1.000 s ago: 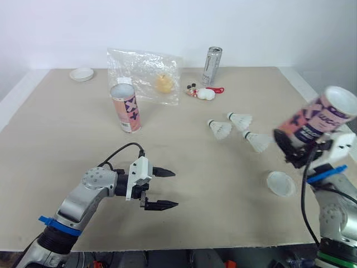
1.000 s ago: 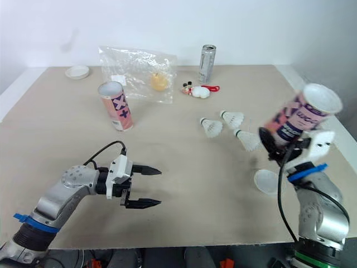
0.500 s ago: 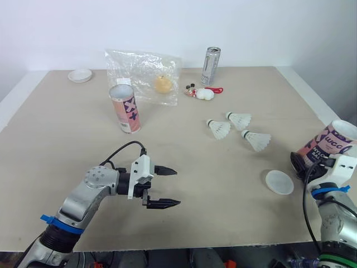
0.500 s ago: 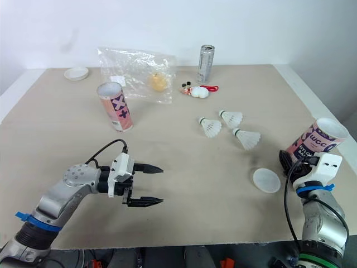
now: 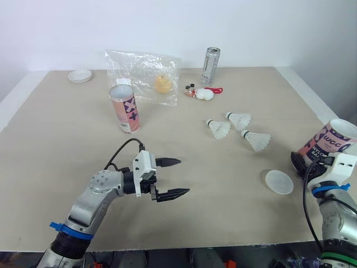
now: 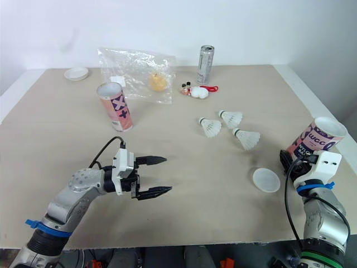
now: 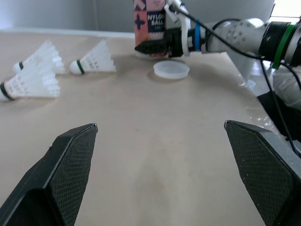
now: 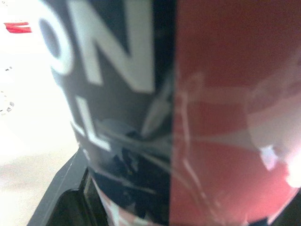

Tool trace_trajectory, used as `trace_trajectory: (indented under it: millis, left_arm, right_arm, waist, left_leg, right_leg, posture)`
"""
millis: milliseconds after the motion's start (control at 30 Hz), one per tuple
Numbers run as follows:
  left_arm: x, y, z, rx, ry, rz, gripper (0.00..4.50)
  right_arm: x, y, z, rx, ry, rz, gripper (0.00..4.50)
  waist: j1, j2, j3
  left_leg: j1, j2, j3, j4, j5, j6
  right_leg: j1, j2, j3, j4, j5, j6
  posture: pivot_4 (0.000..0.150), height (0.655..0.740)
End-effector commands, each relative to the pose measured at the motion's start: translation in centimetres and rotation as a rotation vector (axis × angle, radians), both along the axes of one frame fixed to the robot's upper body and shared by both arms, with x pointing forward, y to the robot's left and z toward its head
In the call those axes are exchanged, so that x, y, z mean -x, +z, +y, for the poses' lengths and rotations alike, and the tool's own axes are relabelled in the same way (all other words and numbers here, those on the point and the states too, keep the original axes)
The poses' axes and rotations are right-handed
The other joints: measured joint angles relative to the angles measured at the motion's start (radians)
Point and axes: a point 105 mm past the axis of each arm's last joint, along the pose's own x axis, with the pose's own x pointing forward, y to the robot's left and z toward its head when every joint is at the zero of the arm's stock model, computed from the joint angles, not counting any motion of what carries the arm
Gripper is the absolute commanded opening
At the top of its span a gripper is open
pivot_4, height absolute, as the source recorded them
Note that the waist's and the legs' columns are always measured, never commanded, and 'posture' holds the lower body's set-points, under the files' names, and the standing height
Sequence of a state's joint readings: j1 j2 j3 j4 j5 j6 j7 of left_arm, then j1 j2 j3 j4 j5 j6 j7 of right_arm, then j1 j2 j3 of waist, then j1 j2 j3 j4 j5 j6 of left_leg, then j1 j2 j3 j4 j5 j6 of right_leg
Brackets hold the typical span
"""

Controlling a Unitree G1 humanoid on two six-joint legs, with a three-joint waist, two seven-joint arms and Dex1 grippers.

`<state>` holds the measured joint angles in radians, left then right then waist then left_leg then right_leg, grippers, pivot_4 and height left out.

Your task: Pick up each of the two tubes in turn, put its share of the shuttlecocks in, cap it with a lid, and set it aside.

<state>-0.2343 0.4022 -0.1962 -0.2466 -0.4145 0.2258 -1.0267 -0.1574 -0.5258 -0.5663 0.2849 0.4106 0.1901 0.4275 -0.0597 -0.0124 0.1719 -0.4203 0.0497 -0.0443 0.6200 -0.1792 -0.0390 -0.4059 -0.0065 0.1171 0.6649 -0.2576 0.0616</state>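
Observation:
My right gripper (image 5: 304,162) is shut on the lower part of a pink and black tube (image 5: 330,142), held slightly tilted, mouth up, low at the table's right edge. Its printed wall (image 8: 164,108) is close in the right wrist view. A second tube (image 5: 125,108) stands upright with its top uncovered at the middle left. Three shuttlecocks (image 5: 219,128) (image 5: 240,119) (image 5: 257,140) lie between the tubes. A white lid (image 5: 279,182) rests flat just left of the held tube. My left gripper (image 5: 183,177) hovers open near the front, with nothing between its fingers (image 7: 61,165).
Another white lid (image 5: 81,75) lies at the far left corner. At the back are a clear plastic bag (image 5: 146,75) with something yellow inside, a silver can (image 5: 211,66), and a small white and red trinket (image 5: 202,93).
My right arm brought the tube down from a raised, tilted hold to the table's right edge. The left gripper slid a little to the right, still open.

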Motion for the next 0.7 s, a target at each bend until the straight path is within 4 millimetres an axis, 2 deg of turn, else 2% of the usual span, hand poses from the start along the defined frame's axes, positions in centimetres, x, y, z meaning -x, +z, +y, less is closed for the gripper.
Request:
trace_trajectory:
  millis: [33, 267, 300, 333, 367, 700]
  left_arm:
    - [0.4, 2.2, -0.2, 0.082, -0.021, -0.081, 4.50]
    - [1.4, 1.6, -0.6, 0.071, -0.108, -0.059, 4.50]
    - [1.4, 1.5, -0.6, 0.067, -0.113, -0.058, 4.50]
    - [1.4, 1.5, -0.6, 0.062, -0.116, -0.059, 4.50]
    - [1.4, 1.4, -0.6, 0.059, -0.118, -0.060, 4.50]
    - [0.8, 0.9, -0.5, 0.043, -0.112, -0.069, 4.50]
  right_arm:
    - [0.4, 0.7, -0.7, 0.007, -0.013, -0.008, 3.30]
    - [0.3, 0.8, -0.8, -0.016, 0.003, 0.008, 3.30]
    - [0.3, 0.8, -0.8, -0.020, 0.006, 0.009, 3.99]
    - [0.4, 0.8, -0.8, -0.020, 0.005, 0.009, 4.31]
    - [0.4, 0.8, -0.8, -0.016, 0.010, 0.013, 4.41]
    - [2.0, 1.2, -0.4, -0.011, 0.019, 0.014, 4.41]
  waist:
    - [0.000, 0.000, 0.000]
    - [0.000, 0.000, 0.000]
    - [0.000, 0.000, 0.000]
    - [0.000, 0.000, 0.000]
    - [0.000, 0.000, 0.000]
    - [0.000, 0.000, 0.000]
  left_leg:
    - [0.000, 0.000, 0.000, 0.000, 0.000, 0.000]
    - [0.000, 0.000, 0.000, 0.000, 0.000, 0.000]
    - [0.000, 0.000, 0.000, 0.000, 0.000, 0.000]
    - [0.000, 0.000, 0.000, 0.000, 0.000, 0.000]
    - [0.000, 0.000, 0.000, 0.000, 0.000, 0.000]
    - [0.000, 0.000, 0.000, 0.000, 0.000, 0.000]
  right_leg:
    - [0.000, 0.000, 0.000, 0.000, 0.000, 0.000]
    - [0.000, 0.000, 0.000, 0.000, 0.000, 0.000]
    - [0.000, 0.000, 0.000, 0.000, 0.000, 0.000]
    - [0.000, 0.000, 0.000, 0.000, 0.000, 0.000]
    - [0.000, 0.000, 0.000, 0.000, 0.000, 0.000]
    - [0.000, 0.000, 0.000, 0.000, 0.000, 0.000]
  posture:
    - [0.150, 0.7400]
    - [0.150, 0.7400]
    - [0.150, 0.7400]
    - [0.150, 0.7400]
    - [0.150, 0.7400]
    - [0.150, 0.7400]
